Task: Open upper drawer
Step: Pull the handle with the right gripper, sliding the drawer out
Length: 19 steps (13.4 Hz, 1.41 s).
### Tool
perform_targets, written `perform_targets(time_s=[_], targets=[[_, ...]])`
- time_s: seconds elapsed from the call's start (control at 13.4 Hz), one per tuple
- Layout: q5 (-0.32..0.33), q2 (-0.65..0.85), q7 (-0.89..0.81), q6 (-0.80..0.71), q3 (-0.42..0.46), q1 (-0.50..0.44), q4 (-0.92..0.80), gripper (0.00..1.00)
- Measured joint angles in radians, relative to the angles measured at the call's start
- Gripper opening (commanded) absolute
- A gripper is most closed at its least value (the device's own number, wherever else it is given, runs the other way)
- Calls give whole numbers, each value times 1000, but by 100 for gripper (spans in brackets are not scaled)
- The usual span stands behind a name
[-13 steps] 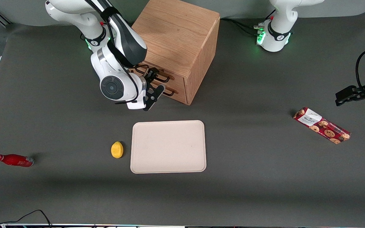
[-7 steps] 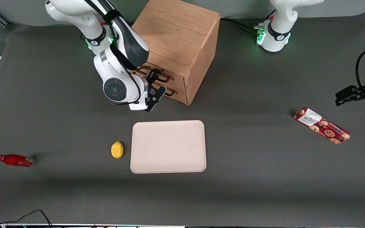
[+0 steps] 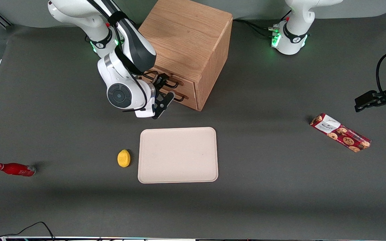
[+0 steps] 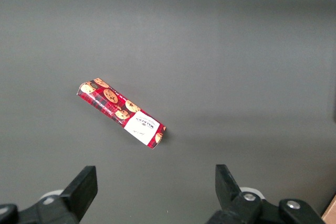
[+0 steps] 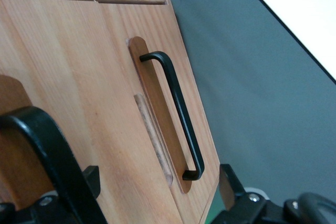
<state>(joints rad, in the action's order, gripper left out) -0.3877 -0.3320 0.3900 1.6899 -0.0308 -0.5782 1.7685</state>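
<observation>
The claw [image 3: 164, 90] hangs in front of the oak cabinet [image 3: 186, 36], right up at the drawer fronts, with its fingers spread wide. In the right wrist view a thick black bar, which I take for the upper drawer's handle [image 5: 44, 156], curves across just beside one finger [image 5: 88, 181]. The other finger stands well apart from it. The claw is not clamped on anything. From these views I cannot tell whether either finger touches the bar.

The upper drawer [image 3: 187, 83] sits under the cabinet top and looks fully shut. Its front appears level with that of the lower drawer [image 3: 189, 97], and no tray edge or gap shows. The lower drawer's handle [image 5: 176, 111] lies untouched, plainly apart from the claw.

So the approach looks about done and the real work is not. By my reading, what remains is to set the fingers around the upper handle, close on it, and pull straight out from the cabinet front.

Farther out on the bench [image 3: 263, 100], a pale tray [image 3: 178, 155] lies nearer the front camera than the cabinet, with a lemon [image 3: 123, 158] just beside it. A red bottle [image 3: 14, 169] lies toward the working arm's end and a biscuit packet [image 3: 340, 132] toward the parked arm's end.
</observation>
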Motion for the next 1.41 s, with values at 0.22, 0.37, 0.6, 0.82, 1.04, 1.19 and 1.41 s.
perform_targets(time_s=[0.22,0.37,0.6,0.82,1.04,1.19,1.41], targets=[[2,0,8,18,-4,23,-4,100],[7,-2,13,21,-5,42,-7,100],[8,-15,55,21,-5,61,-22,100],[9,-24,75,21,-8,71,-36,100],[10,-35,90,22,-15,83,-52,100],[11,-47,103,22,-16,103,-70,100],[12,-61,123,23,-17,120,-89,100]])
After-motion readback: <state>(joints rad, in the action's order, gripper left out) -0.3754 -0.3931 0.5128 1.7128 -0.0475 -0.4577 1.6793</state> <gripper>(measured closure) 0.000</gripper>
